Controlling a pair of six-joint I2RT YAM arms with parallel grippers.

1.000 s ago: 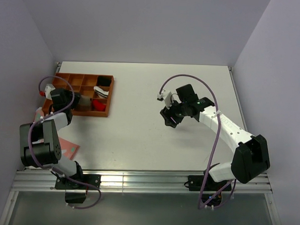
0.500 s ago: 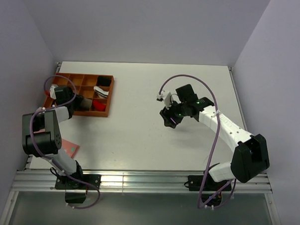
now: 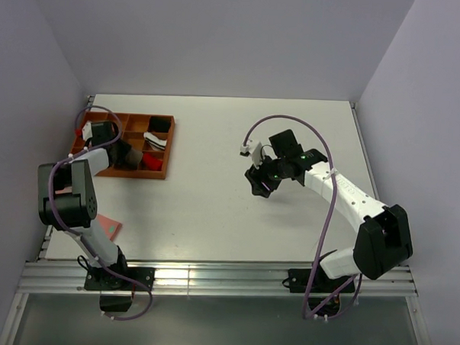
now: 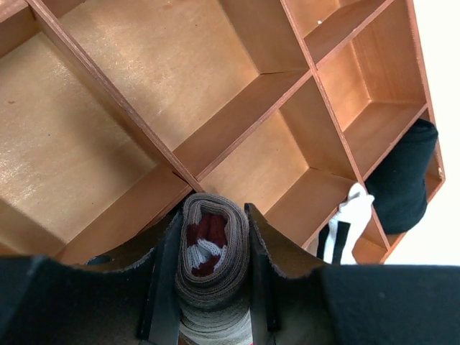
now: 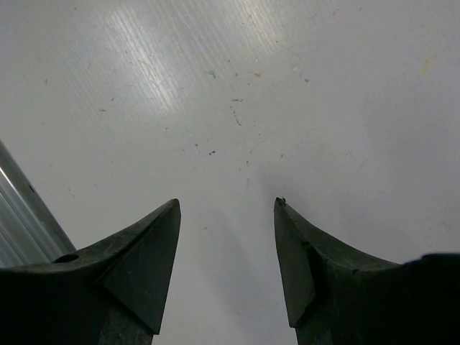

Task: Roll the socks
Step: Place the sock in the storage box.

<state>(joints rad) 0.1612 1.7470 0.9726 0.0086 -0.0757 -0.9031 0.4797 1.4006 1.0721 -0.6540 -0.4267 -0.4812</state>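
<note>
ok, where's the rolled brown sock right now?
Left wrist view: the sock is clamped in the left claw, over empty compartments of the tray; far left in the top view.

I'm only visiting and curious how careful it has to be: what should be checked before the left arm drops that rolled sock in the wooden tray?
1. Sock gripped by left gripper: ok, clamped on both sides.
2. Roll tight: ok, coiled, no loose end showing.
3. Free compartment in tray: ok, several are bare.
4. Which compartment lies right under the roll: cannot tell, the roll hides it.
5. Black sock out of the way: ok, in a far compartment.
6. Right gripper clear: ok, open, empty, over bare table.
</note>
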